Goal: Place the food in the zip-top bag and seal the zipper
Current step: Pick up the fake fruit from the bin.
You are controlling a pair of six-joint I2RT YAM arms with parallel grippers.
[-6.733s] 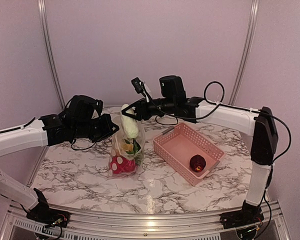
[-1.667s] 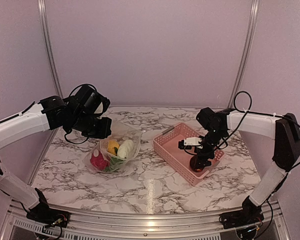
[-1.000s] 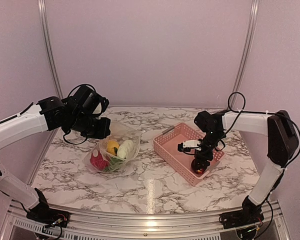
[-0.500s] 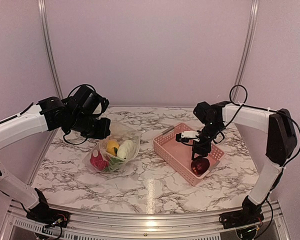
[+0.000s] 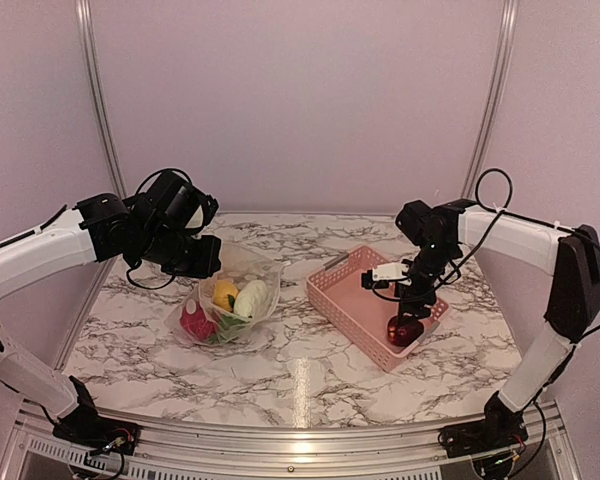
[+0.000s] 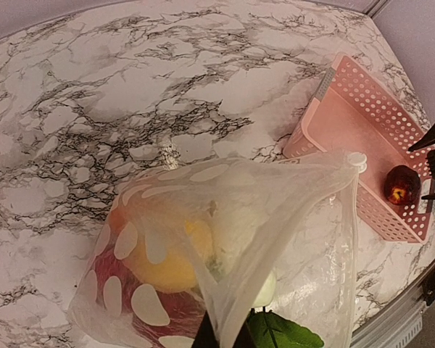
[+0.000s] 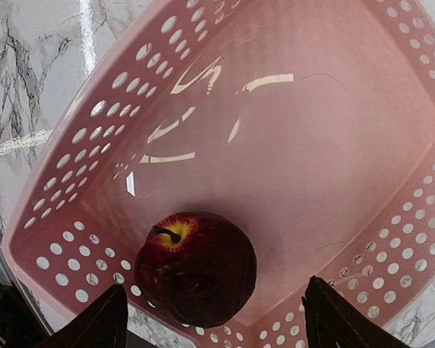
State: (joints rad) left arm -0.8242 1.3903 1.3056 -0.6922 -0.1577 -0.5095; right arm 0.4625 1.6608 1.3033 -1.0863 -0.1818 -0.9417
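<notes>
The dotted clear zip-top bag (image 5: 232, 300) lies open on the table, with a yellow-orange piece (image 5: 225, 292), a white piece (image 5: 252, 297), a red piece (image 5: 196, 322) and a green leaf inside. My left gripper (image 5: 206, 258) is shut on the bag's upper edge, pinching the film (image 6: 221, 335). The whitish zipper strip (image 6: 352, 232) runs down the bag's mouth, unsealed. A dark red apple (image 5: 405, 330) lies in the pink basket's near corner. My right gripper (image 5: 413, 298) hovers just above it, open and empty, its fingers (image 7: 94, 322) either side of the apple (image 7: 196, 268).
The pink slotted basket (image 5: 345, 323) stands right of centre, holding only the apple; its walls (image 7: 72, 181) close in around my right gripper. In the left wrist view the basket (image 6: 351, 119) is beyond the bag. Marble table edge runs along the front.
My right gripper has moved right and come down to the apple; the apple stays in the basket. Earlier the bag was held upright; it now lies lower. Left arm still.
</notes>
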